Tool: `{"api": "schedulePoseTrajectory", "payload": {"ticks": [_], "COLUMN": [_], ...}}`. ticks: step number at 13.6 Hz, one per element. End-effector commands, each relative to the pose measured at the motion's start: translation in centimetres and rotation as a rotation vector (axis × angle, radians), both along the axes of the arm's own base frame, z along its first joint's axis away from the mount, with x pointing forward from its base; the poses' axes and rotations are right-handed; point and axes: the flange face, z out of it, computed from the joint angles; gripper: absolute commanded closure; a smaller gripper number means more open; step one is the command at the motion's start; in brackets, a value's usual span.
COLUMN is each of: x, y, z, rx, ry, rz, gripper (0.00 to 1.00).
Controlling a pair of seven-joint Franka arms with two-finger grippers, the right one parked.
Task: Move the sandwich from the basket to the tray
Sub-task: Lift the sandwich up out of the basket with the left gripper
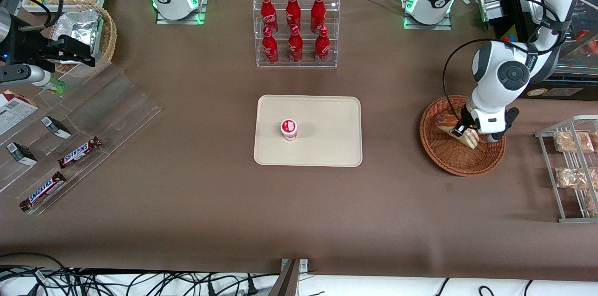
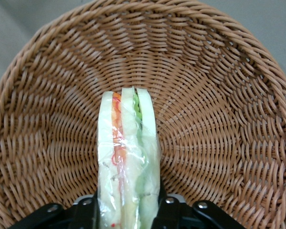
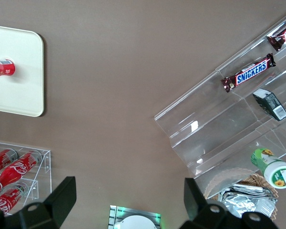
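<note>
Pincer [image 2: 126,210] sits low inside the wicker basket [image 2: 219,119], its two fingers pressed against either flank of the sandwich [image 2: 126,157], so I read it as clamped on the wedge, gripping across the bread faces, I judge, so the layers stay together. Sandwich stands on edge in clear wrap, white bread with orange-red and green filling, not yet moved to the cream tray [image 1: 327,146] at mid-bench.

White arm [image 1: 500,76], dark grey joint caps, black cable, black gripper [image 2: 126,214]
</note>
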Motion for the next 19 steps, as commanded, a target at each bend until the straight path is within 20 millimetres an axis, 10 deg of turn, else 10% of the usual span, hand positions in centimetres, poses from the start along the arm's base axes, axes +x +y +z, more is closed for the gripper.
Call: {"api": "schedulePoseTrajectory", "payload": {"ticks": [1,14,19], "x": [0.1,6.5,7.4], "y": [0.0,-0.4,-5.6], "z": [0.6,21.6,26.1], "rx": [0.027,-0.019,-0.054], "ry": [-0.013,0.118,0.093], "rz": [-0.021,-0.183,-0.351], "gripper": [1.0,1.0,1.0]}}
